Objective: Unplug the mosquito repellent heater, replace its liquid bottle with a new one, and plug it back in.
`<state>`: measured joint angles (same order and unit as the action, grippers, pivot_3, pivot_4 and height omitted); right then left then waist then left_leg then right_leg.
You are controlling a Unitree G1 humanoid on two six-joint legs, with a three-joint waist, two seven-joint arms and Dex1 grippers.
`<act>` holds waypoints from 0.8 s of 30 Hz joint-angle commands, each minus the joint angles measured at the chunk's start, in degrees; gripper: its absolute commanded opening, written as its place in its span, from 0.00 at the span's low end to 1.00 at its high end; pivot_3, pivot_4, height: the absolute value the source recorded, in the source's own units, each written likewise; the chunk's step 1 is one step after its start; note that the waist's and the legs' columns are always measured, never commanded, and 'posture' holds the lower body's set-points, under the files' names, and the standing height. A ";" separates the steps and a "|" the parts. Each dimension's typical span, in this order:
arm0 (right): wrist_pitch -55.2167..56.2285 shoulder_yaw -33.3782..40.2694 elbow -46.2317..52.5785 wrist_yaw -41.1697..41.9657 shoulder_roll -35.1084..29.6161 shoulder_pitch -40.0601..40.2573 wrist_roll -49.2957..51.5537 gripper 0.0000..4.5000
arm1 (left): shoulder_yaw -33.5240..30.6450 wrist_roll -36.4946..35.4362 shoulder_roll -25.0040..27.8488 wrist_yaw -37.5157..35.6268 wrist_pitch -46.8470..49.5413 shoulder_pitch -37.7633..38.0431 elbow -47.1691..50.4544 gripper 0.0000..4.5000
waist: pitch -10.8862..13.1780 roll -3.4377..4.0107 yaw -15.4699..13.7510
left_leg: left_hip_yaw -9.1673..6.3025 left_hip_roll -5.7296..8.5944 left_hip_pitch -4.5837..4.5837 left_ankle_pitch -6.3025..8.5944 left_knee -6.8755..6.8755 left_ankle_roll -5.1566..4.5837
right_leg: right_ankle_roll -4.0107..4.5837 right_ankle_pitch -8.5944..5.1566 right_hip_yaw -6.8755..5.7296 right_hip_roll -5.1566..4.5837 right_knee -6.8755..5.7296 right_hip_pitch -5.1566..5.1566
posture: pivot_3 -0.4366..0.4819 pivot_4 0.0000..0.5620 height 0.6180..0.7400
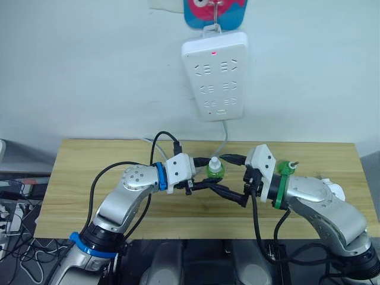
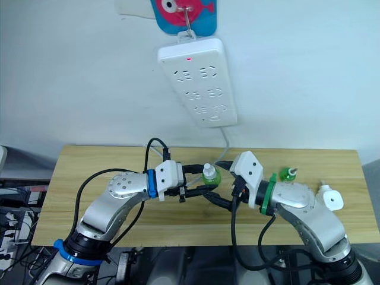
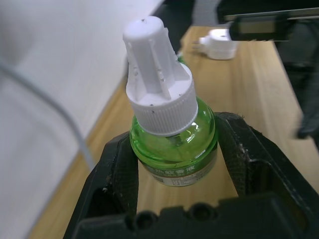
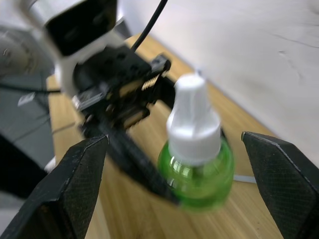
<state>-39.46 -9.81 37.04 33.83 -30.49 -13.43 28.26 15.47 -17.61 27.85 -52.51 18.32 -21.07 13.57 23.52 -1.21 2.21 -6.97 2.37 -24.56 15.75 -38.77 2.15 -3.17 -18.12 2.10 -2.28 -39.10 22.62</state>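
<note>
You're looking at a lab-style test bench: a bare wooden table (image 1: 89,178) against a plain white wall (image 1: 89,71), a power strip (image 1: 216,74) hung on it, loose cables (image 1: 12,222) trailing at far left.

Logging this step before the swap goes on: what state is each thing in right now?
Capped bottle: upright, white cap on, clamped between the left end effector's fingers.
Left end effector: shut on the capped bottle.
Right end effector: open, fingers either side of the capped bottle, not touching.
Heater: unplugged, lying on the table.
Second bottle: upright, uncapped.
Power strip: red light on, sockets free.
</note>
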 commanded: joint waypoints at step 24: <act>7.58 -2.12 -0.09 16.93 -2.87 -4.11 3.78 0.25 | 2.41 0.38 1.79 -14.51 -17.69 3.64 -1.14 0.50 | -0.66 -0.05 1.23 | 0.45 -0.04 -0.21 -0.14 -0.17 0.00 | 0.01 0.00 0.24 0.00 -0.86 0.69 | 0.39 0.56 1.00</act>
<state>-36.23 -10.49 35.52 44.95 -34.29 -15.48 29.13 15.23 -16.87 29.83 -62.32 5.36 -17.87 12.06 22.86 -1.25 3.44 -6.52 2.33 -24.77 15.60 -38.94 2.15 -3.17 -18.12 2.33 -2.28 -39.95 23.31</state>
